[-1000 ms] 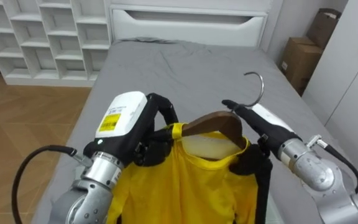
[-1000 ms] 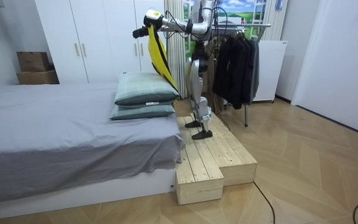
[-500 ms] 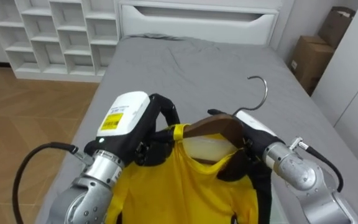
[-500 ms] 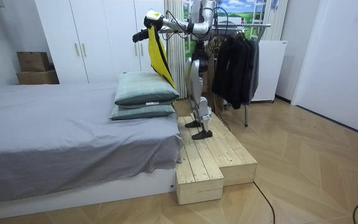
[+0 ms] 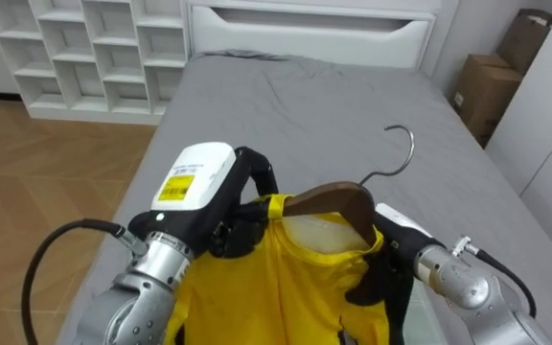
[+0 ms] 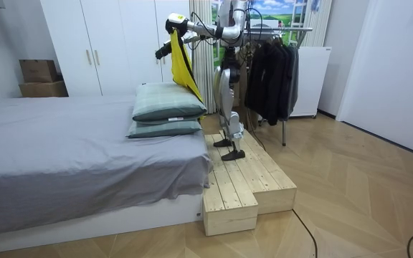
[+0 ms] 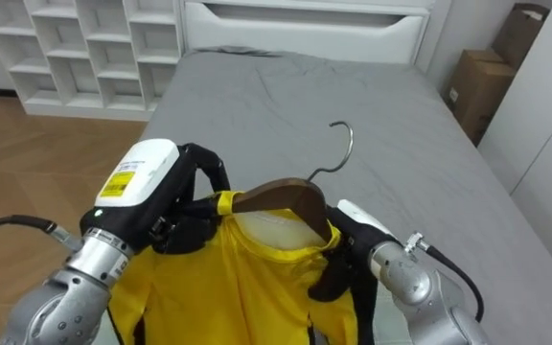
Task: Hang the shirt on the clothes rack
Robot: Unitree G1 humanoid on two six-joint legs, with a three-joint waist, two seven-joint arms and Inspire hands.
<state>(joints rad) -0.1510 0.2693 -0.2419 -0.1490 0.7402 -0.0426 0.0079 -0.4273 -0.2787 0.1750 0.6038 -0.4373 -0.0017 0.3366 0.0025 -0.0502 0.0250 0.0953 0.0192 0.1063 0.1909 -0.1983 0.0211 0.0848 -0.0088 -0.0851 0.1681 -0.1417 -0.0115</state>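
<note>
**Task item.** The yellow garment (image 5: 286, 278) hangs on a wooden hanger (image 5: 329, 199). The robot holds the hanger up in front of its chest, above the grey bed (image 5: 333, 105). The hanger's metal hook (image 5: 402, 144) stands free above the wood and touches nothing.

**Left hand.** The left hand (image 5: 226, 222) is at the hanger's left end. Its dark fingers are curled tightly round that end and the yellow cloth draped over it.

**Right hand.** The right hand (image 5: 399, 240) is at the garment's right shoulder, just below the hanger's right end. Its fingers (image 5: 364, 283) bend down over the cloth but do not pinch it.

**Eye views.** Both eye views look down the length of the bed.
- A white headboard (image 5: 314, 34) stands at the far end.
- A white shelf unit (image 5: 84, 53) stands beyond the bed on the left.
- Cardboard boxes (image 5: 501, 77) stand on the right.

The right eye view shows the right hand's bent fingers more fully against the yellow cloth.

**Room view.** This view shows what the eye views cannot.
- The robot stands upright on a low wooden platform (image 6: 249, 179) beside the bed, facing the room view's left.
- Both arms are raised, and the garment hangs from them as a narrow yellow strip above two stacked pillows (image 6: 167, 111).
- Directly behind the robot is a clothes rack (image 6: 274, 72) carrying dark clothes.
- White wardrobes (image 6: 106, 43) line the wall beyond the bed.

The finger positions cannot be made out in the room view.
</note>
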